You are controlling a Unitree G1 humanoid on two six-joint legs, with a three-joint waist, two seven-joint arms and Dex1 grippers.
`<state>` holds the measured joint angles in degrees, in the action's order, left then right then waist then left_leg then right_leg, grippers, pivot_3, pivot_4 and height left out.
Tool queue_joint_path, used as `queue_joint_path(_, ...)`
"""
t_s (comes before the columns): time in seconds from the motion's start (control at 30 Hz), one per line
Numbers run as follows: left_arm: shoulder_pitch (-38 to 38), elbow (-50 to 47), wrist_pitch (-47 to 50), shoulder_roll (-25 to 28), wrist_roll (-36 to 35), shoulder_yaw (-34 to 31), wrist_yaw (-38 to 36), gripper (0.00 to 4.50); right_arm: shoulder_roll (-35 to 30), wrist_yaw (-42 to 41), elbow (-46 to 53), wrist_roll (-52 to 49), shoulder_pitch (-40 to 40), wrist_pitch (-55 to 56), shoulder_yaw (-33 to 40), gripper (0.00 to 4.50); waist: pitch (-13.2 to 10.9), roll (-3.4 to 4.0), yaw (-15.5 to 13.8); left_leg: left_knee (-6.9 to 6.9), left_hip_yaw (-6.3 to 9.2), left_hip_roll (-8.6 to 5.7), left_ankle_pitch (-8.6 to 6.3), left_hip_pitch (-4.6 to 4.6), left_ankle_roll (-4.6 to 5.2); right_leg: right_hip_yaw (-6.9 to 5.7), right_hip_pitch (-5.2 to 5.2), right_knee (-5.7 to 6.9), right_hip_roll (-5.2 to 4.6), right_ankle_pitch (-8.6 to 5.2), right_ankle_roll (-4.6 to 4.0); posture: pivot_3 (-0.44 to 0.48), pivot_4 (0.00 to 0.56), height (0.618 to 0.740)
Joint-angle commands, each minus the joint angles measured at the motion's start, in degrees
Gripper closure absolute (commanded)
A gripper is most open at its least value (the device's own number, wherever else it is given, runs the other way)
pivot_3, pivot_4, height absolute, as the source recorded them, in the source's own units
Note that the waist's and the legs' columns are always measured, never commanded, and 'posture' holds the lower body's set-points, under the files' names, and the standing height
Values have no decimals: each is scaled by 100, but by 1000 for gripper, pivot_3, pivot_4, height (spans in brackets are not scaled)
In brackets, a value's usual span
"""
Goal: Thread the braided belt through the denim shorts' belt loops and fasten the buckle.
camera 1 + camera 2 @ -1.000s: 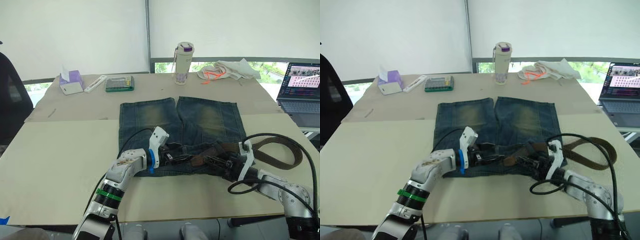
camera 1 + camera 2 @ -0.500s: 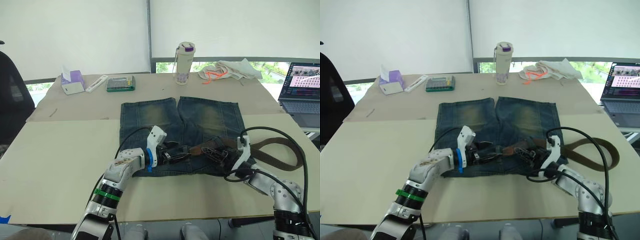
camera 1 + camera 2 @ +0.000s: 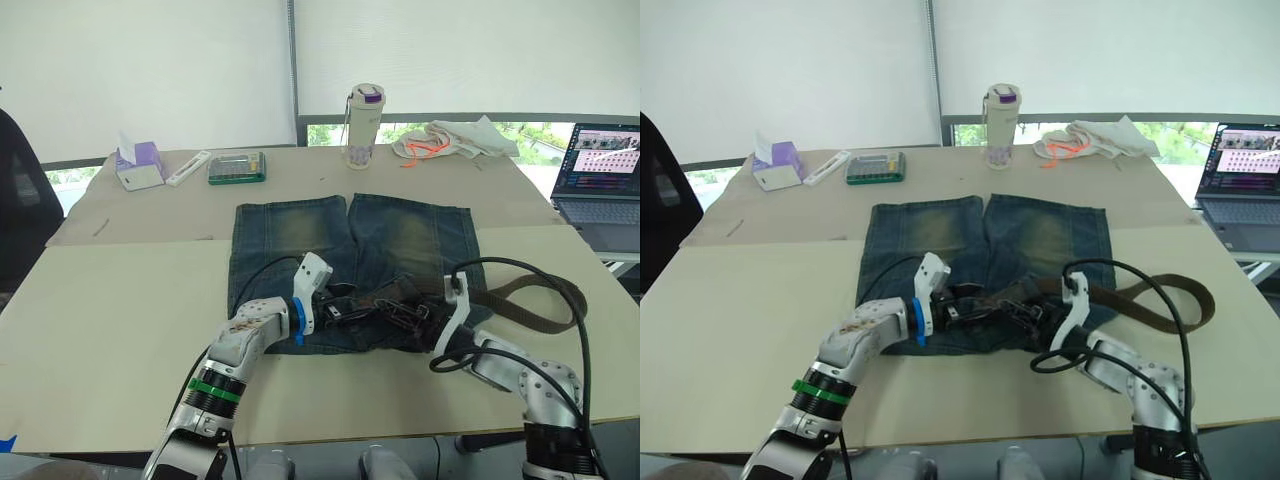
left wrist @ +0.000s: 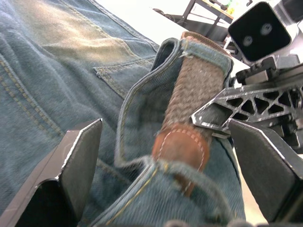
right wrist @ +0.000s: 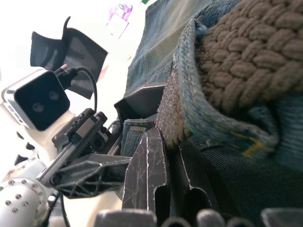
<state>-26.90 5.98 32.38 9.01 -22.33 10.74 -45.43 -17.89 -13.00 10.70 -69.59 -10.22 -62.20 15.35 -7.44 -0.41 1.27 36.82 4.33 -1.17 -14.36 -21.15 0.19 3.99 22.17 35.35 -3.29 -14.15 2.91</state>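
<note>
The dark blue denim shorts [image 3: 350, 262] with faded yellowish patches lie flat on the beige table [image 3: 110, 300], waistband toward the robot. The dark brown braided belt [image 3: 535, 300] runs along the waistband's middle and, at 3 o'clock of the shorts, sweeps off the denim in a loop onto the table.

The left gripper [image 4: 165, 156] sits at the waistband centre with its two black fingers spread wide, straddling a bunched fold of denim without clamping it. Between those fingers the belt's woven strap and its reddish-brown leather tip [image 4: 182, 146] poke out from under a narrow denim belt loop [image 4: 203, 49].

The right gripper [image 5: 168, 161] meets it from 3 o'clock, its fingers nearly together and pinching the belt edge against the denim.

At 12 o'clock of the shorts stand a white bottle with a purple lid [image 3: 364, 126], a green box [image 3: 237, 167], a tissue box [image 3: 140, 165], and a white cloth with orange cord [image 3: 455, 140]. A laptop [image 3: 600, 180] sits at 2 o'clock.
</note>
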Motion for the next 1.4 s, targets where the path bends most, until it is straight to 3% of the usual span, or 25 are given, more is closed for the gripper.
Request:
queue_joint_path(0.03,14,-53,-174,-37,21,-58,51,24,140,40,7,-371,0,95,226,4500,0,0,2,0,2,1,0,0,0,0,0,0,0,0,0,0,150,740)
queue_joint_path(0.27,-91,46,-930,-185,97,-337,258,24,-32,222,-594,-297,-199,545,982,4500,0,0,-46,0,-2,-7,0,-1,0,1,0,-1,-6,0,0,0,150,740)
queue_joint_path(0.5,-309,-410,-1079,-178,-567,-940,-7,24,-173,212,-857,97,-222,829,1079,4500,0,0,-40,1,-7,-8,0,-3,0,1,-1,-2,-7,0,0,0,150,740)
queue_joint_path(0.6,-279,-782,-658,232,-894,-1080,-248,24,-80,225,-716,78,-151,833,1041,4500,0,0,-30,1,-6,-6,0,-2,0,1,-1,-2,-6,0,0,0,150,740)
queue_joint_path(0.7,-101,-1196,16,1115,-1076,-921,-825,24,-34,151,-522,-19,-56,776,978,4500,1,2,-13,1,-5,-5,0,-1,0,0,0,1,-4,0,0,0,150,740)
queue_joint_path(0.77,69,-1424,241,1770,-1007,-696,-1268,24,-55,49,-376,-160,2,666,937,4500,0,4,10,-1,-4,-2,0,0,0,0,0,2,-2,-1,0,0,150,740)
queue_joint_path(0.87,274,-1581,167,2277,-806,-393,-1599,24,-90,-65,-222,-417,58,511,896,4500,-2,6,12,-5,-3,-1,0,2,0,0,1,1,-2,-2,-1,0,150,740)
queue_joint_path(1.0,588,-1626,-198,2127,-634,-196,-1529,24,9,134,-114,-748,105,310,742,4500,-2,5,-13,-5,1,5,0,1,0,0,-1,-5,-9,-1,-1,0,150,740)
queue_joint_path(1.17,931,-1430,-614,1488,-631,-285,-1141,24,276,318,63,-797,274,212,324,4500,-2,4,-17,-5,15,12,0,-1,0,2,2,-6,-10,-1,-2,0,150,740)
queue_joint_path(1.4,1182,-1221,-862,1477,-533,-363,-1156,24,288,376,-34,-570,320,381,258,4500,-2,5,1,-6,16,10,0,2,0,4,4,-3,-7,-1,-2,0,150,740)
